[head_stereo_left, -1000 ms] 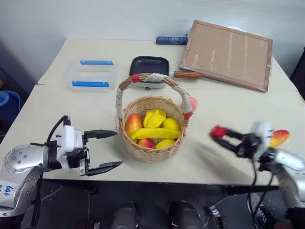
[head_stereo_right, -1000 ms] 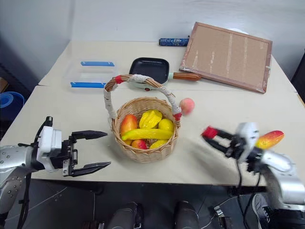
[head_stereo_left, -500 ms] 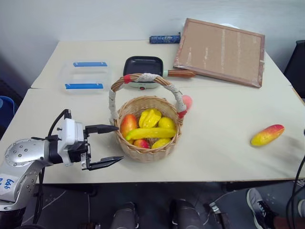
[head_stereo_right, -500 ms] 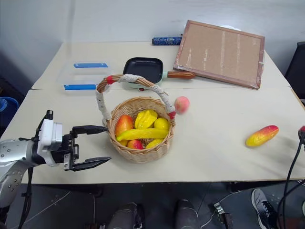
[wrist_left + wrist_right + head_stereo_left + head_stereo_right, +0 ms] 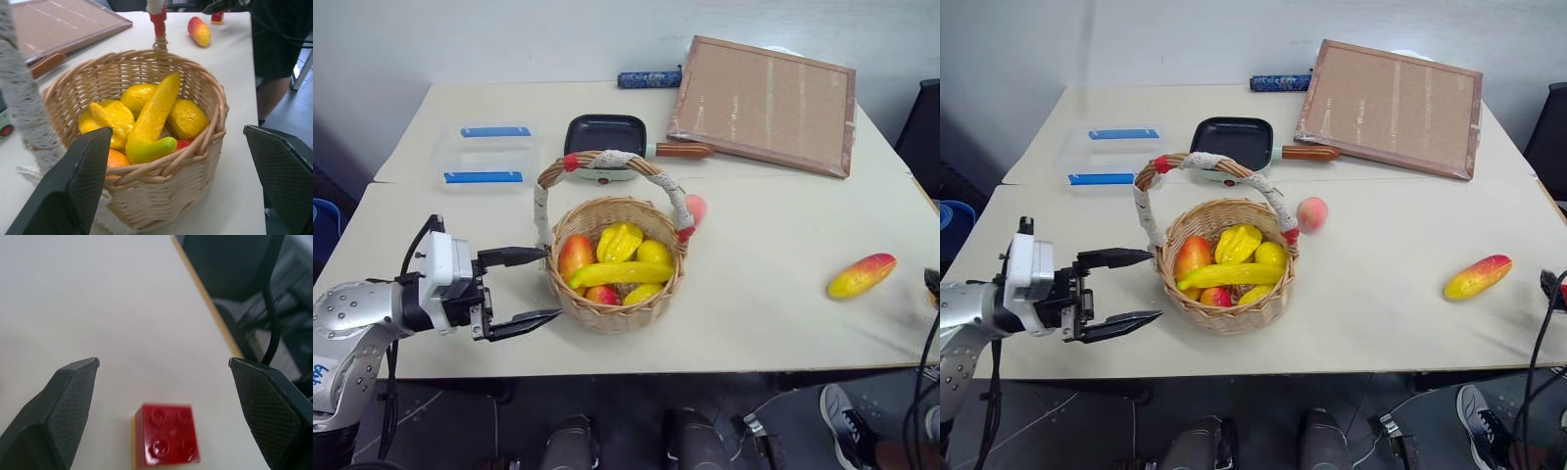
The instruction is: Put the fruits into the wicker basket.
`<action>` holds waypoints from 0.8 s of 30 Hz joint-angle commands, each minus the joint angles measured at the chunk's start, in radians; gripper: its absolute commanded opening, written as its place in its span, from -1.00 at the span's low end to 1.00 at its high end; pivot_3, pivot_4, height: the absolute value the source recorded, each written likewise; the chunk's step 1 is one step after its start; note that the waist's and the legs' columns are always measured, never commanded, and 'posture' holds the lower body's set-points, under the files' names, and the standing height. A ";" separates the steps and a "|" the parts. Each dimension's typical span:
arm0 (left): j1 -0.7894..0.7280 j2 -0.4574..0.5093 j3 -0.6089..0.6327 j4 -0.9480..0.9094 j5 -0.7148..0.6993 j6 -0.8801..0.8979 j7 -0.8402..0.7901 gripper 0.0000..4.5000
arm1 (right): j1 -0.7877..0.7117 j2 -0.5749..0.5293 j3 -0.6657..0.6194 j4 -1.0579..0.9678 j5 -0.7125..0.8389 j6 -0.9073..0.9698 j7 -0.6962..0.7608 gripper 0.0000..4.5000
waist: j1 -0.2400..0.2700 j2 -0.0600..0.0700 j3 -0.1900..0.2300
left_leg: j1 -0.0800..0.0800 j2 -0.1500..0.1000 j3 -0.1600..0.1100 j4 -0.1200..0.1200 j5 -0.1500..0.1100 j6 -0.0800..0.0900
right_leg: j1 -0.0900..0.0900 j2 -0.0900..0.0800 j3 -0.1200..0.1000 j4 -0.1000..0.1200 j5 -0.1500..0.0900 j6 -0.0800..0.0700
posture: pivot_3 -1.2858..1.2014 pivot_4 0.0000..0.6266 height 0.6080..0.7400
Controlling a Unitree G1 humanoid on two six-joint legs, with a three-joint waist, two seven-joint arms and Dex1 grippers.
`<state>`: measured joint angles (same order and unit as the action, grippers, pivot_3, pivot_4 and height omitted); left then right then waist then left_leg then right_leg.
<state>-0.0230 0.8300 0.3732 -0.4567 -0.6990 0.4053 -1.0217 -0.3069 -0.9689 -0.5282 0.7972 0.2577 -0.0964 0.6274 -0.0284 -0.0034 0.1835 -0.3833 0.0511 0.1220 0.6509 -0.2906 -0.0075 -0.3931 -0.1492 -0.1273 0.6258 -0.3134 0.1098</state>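
The left gripper hovers over the table's near edge just left of the wicker basket, its two black fingers spread wide and holding nothing; they point at the basket's left wall. In the right wrist view the right gripper also stands wide open with nothing in it, above a small red toy brick that lies on the table close to its right edge, where the tabletop ends and dark chair parts begin.

The basket sits near the middle of the front table, back a little from the near edge, with its cloth-wrapped handle arching from the far left to the right. It already holds a banana lying across, plus other yellow and red-orange toy fruit that are partly covered by one another.

The mango lies on bare tabletop well to the right of the basket, near the right edge, its long axis slanting from near left to far right, the red end farther. Open table separates it from the basket.

The peach rests just behind the basket's right handle end; in the left eye view the handle half hides it.
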 commanded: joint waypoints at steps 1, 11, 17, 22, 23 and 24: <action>0.039 -0.013 0.053 0.004 -0.022 -0.006 0.006 1.00 | 0.035 -0.021 0.037 -0.306 0.081 0.004 0.178 1.00 | -0.004 0.000 0.000 | 0.001 0.001 -0.001 0.000 0.000 0.000 | 0.000 0.001 0.001 0.000 0.000 0.000 | 0.03 -0.52 1.00; 0.063 -0.050 0.097 0.009 -0.050 0.013 0.065 1.00 | -0.336 0.155 0.417 -0.671 0.069 0.478 0.144 1.00 | 0.001 -0.001 0.001 | 0.008 0.009 0.001 -0.001 -0.004 -0.001 | 0.000 0.003 0.008 0.002 0.000 0.000 | 0.03 -0.52 1.00; 0.046 -0.073 0.076 -0.007 -0.042 0.003 0.095 1.00 | -0.556 0.452 0.531 -0.651 0.010 0.769 -0.121 1.00 | 0.001 -0.001 0.000 | -0.002 0.011 0.001 0.002 -0.007 -0.001 | -0.009 0.004 0.007 0.005 0.000 -0.001 | 0.03 -0.52 1.00; 0.032 -0.084 0.059 -0.017 -0.044 0.002 0.108 1.00 | -0.637 0.562 0.586 -0.475 -0.031 0.778 -0.123 1.00 | 0.001 -0.002 0.000 | -0.015 0.006 0.002 0.009 -0.008 0.000 | -0.019 0.005 0.004 0.012 0.001 0.000 | 0.03 -0.52 1.00; 0.028 -0.084 0.057 -0.017 -0.045 0.002 0.108 1.00 | -0.657 0.577 0.591 -0.424 -0.036 0.771 -0.118 1.00 | 0.001 -0.002 0.000 | -0.019 0.006 0.002 0.011 -0.008 0.000 | -0.019 0.005 0.002 0.012 0.001 0.000 | 0.03 -0.52 1.00; 0.025 -0.084 0.055 -0.019 -0.048 0.004 0.107 1.00 | -0.683 0.586 0.600 -0.365 -0.041 0.800 -0.107 1.00 | 0.000 -0.002 0.000 | -0.020 0.005 0.002 0.013 -0.008 0.001 | -0.020 0.005 0.002 0.012 0.001 0.000 | 0.03 -0.52 1.00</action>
<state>0.0102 0.7461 0.4196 -0.4407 -0.7272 0.4225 -0.9172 -0.9493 -0.3832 0.0735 0.3866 0.2264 0.6991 0.5112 -0.0284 -0.0049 0.1839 -0.4042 0.0564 0.1244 0.6643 -0.2986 -0.0067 -0.4131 -0.1445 -0.1250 0.6373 -0.3118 0.1111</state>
